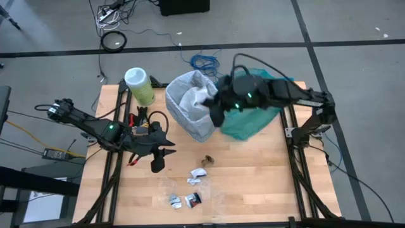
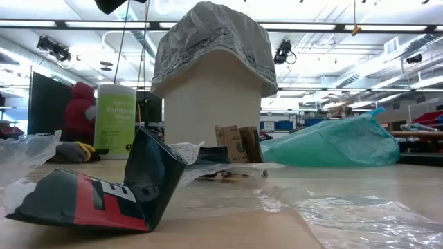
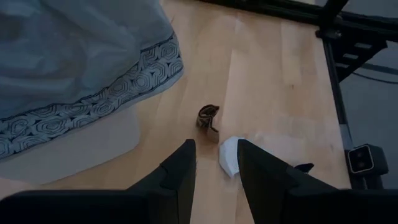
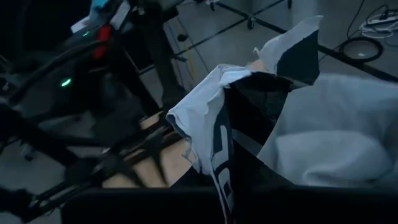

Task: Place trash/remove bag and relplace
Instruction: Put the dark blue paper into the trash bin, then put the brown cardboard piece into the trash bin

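The bin [image 1: 190, 107] stands at the table's far middle, lined with the pale grey-white bag [image 2: 211, 34], whose rim is folded over the bin's top. My right gripper [image 1: 216, 113] hangs over the bin's right rim, shut on a white-and-dark wrapper [image 4: 239, 118]. My left gripper [image 3: 216, 167] hovers open above the table, left of the bin, with nothing between its fingers. Trash lies on the wood beyond it: a brown wad [image 3: 208, 117], a white scrap [image 3: 229, 155] and several wrappers [image 1: 190, 197] nearer the front edge. My right gripper is shut on the crumpled wrapper's lower part [image 4: 225, 168]. The wrapper itself hides the fingers, so the exact hold does not show. The wrapper sticks out past the gripper, lifted clear, above the bag-lined mouth of the bin [image 4: 348, 137].
A teal-green plastic bag [image 1: 253, 121] lies right of the bin under the right arm. A green cylindrical canister [image 1: 140, 85] stands at the far left. A dark red-printed wrapper [image 2: 104, 194] and clear plastic [image 2: 360, 207] lie near the front edge.
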Tool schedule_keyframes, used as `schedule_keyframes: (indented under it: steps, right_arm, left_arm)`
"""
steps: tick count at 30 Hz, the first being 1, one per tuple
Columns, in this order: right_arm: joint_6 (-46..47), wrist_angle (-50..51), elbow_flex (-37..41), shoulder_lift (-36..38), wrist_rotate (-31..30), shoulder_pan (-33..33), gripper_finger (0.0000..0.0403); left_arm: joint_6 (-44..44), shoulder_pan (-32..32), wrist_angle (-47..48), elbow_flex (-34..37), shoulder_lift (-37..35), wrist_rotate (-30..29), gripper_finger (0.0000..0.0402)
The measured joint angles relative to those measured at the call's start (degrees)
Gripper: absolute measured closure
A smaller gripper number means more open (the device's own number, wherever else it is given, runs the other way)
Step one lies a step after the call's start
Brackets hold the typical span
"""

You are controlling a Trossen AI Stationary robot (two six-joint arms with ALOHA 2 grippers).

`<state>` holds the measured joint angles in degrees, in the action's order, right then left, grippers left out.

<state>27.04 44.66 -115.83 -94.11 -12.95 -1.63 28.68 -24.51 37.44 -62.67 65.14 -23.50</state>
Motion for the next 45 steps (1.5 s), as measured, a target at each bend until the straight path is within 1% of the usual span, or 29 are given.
schedule_keyframes:
  steps: [4,7,13,15,18,22,24,26,28,32,34,36,39,42,45]
  right_arm:
    - [-0.3,0.2,-2.1,-3.2,5.1,5.6,0.0403]
    - [-1.1,0.2,-2.2,-4.9,7.9,7.8,0.0403]
    - [-3.0,0.1,-2.3,-7.2,9.7,8.9,0.0403]
    - [-3.6,0.2,-2.3,-7.9,10.2,9.0,0.0403]
    - [-4.9,1.3,-2.3,-8.7,9.7,9.4,0.0403]
    - [-8.4,4.0,-2.3,-9.2,9.2,10.7,0.0396]
    - [-10.0,5.3,-2.3,-9.1,9.1,11.6,0.0378]
    - [-12.2,6.8,-2.3,-9.1,9.1,12.2,0.0347]
    - [-14.0,7.1,-2.3,-9.1,9.7,12.4,0.0307]
    - [-16.1,8.3,-2.3,-9.0,10.2,12.5,0.0214]
    - [-16.3,10.2,-2.3,-9.0,9.1,12.5,0.0173]
    - [-14.7,12.1,-2.3,-8.8,7.1,12.2,0.0144]
    - [-14.9,13.9,-2.4,-8.1,6.5,11.8,0.0121]
    - [-15.1,14.6,-4.0,-7.6,7.0,11.4,0.0123]
    - [-14.6,15.0,-7.5,-7.6,11.7,11.1,0.0137]
  left_arm:
    - [-0.1,0.0,-1.6,0.0,-0.6,0.0,0.0275]
    - [-1.7,0.0,-5.5,0.0,-2.4,-0.2,0.0275]
    - [-11.0,0.0,-15.4,0.0,-10.9,-0.5,0.0275]
    - [-13.4,0.0,-15.8,0.0,-14.0,-1.1,0.0275]
    - [-13.8,0.0,-14.8,0.0,-18.1,-2.9,0.0275]
    - [-13.7,0.0,-13.7,0.0,-21.5,-3.5,0.0275]
    - [-13.7,0.0,-13.3,0.0,-22.4,-3.4,0.0275]
    - [-13.5,0.0,-13.1,0.0,-22.6,-3.3,0.0275]
    - [-13.4,0.0,-13.0,0.0,-22.6,-3.1,0.0275]
    - [-13.1,0.0,-11.9,0.0,-22.1,-2.8,0.0275]
    - [-13.1,0.0,-11.1,0.0,-22.0,-2.8,0.0275]
    - [-13.1,0.0,-10.0,0.0,-22.1,-2.8,0.0275]
    - [-13.5,0.0,-9.8,0.0,-23.2,-2.8,0.0275]
    - [-13.5,0.0,-10.4,0.0,-24.5,-2.8,0.0275]
    - [-13.5,0.0,-10.2,0.0,-25.8,-2.8,0.0275]
